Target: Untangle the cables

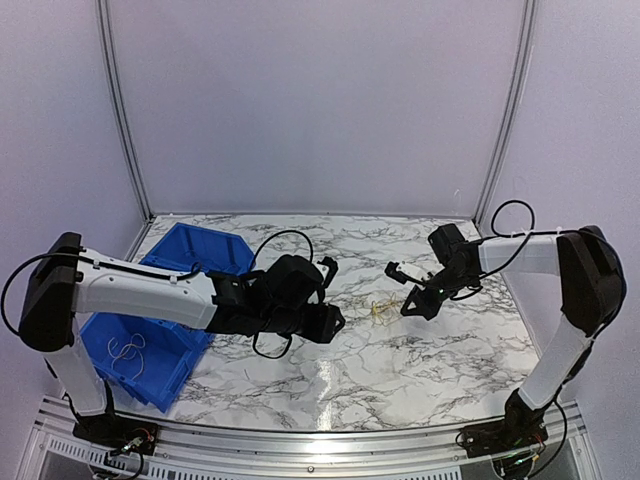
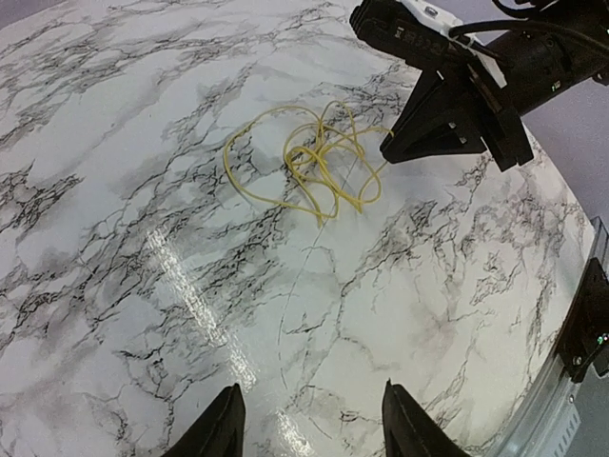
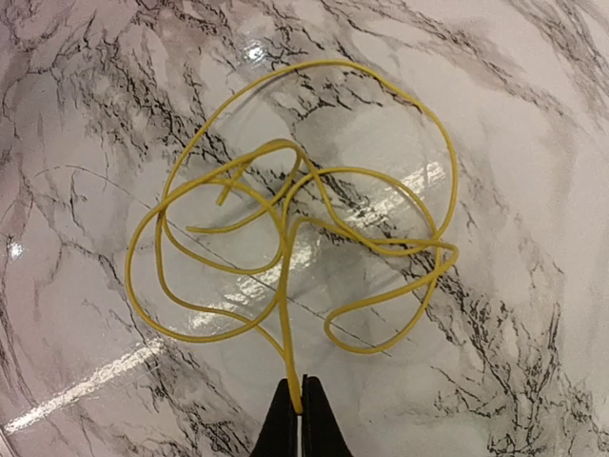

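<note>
A tangle of thin yellow cable (image 1: 383, 309) lies in loose overlapping loops on the marble table (image 1: 420, 370). It also shows in the left wrist view (image 2: 314, 162) and fills the right wrist view (image 3: 295, 238). My right gripper (image 3: 301, 405) is shut on one strand of the yellow cable at the tangle's right edge, low over the table (image 1: 410, 303). Its black tip (image 2: 385, 148) touches the tangle's right side. My left gripper (image 2: 312, 390) is open, holds nothing, and hovers left of the tangle (image 1: 332, 296). A hair-thin dark strand (image 2: 283, 314) runs across the marble near the tangle.
Two blue bins stand at the table's left, one at the back (image 1: 195, 255) and one nearer (image 1: 150, 370) with pale wire loops (image 1: 127, 350) inside. White walls and metal posts ring the table. The front rail (image 1: 300, 440) runs along the near edge.
</note>
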`<state>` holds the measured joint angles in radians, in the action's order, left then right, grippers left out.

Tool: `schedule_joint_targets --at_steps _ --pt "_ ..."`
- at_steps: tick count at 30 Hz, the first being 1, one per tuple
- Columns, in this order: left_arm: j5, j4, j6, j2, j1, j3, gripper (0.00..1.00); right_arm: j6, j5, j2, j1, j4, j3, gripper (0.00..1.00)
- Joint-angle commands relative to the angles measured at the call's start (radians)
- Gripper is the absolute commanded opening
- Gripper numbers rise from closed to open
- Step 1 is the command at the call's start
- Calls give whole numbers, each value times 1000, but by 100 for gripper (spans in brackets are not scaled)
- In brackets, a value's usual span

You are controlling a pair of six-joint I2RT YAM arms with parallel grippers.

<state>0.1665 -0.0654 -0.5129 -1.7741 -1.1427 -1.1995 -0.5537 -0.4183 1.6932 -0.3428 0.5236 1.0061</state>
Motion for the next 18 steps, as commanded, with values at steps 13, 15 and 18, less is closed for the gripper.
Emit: schedule_joint_targets --at_steps 13,15,18 --pt "154 597 43 -57 -39 78 53 -72 -296 -164 -40 241 145 0" --pt "155 610 45 -79 -41 57 52 -81 -295 -168 -61 267 147 0" --pt "161 618 46 -128 -42 14 51 -93 -310 -170 -98 287 153 0"
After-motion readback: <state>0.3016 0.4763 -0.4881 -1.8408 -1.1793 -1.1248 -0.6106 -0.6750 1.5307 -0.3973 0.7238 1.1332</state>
